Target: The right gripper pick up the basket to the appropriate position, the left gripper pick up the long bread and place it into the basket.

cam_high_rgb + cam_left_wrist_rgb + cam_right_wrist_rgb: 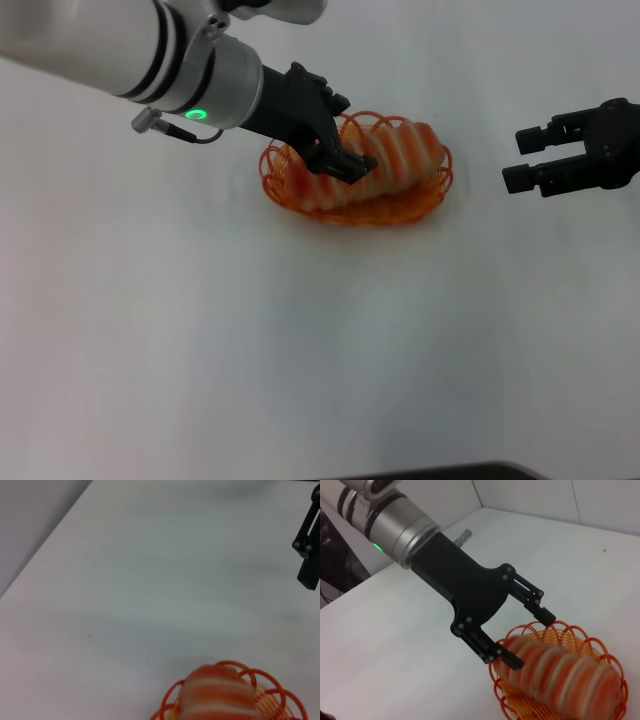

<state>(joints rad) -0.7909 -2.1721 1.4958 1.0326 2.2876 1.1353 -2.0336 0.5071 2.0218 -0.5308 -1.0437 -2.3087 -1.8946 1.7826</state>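
The long bread (385,160), orange-red with cream stripes, lies lengthwise in the orange wire basket (400,212) on the white table. My left gripper (348,135) is open and straddles the bread's left end, one fingertip against it and the other above the rim; the right wrist view shows the left gripper (530,637), the bread (565,677) and the basket (580,632). The left wrist view shows the bread's end (217,692) and the basket's rim (262,680). My right gripper (522,160) is open and empty, right of the basket and apart from it; it also shows in the left wrist view (307,550).
The white table (300,350) spreads bare around the basket. A dark edge (450,472) shows at the front. In the left wrist view the table's edge (45,540) runs along one side.
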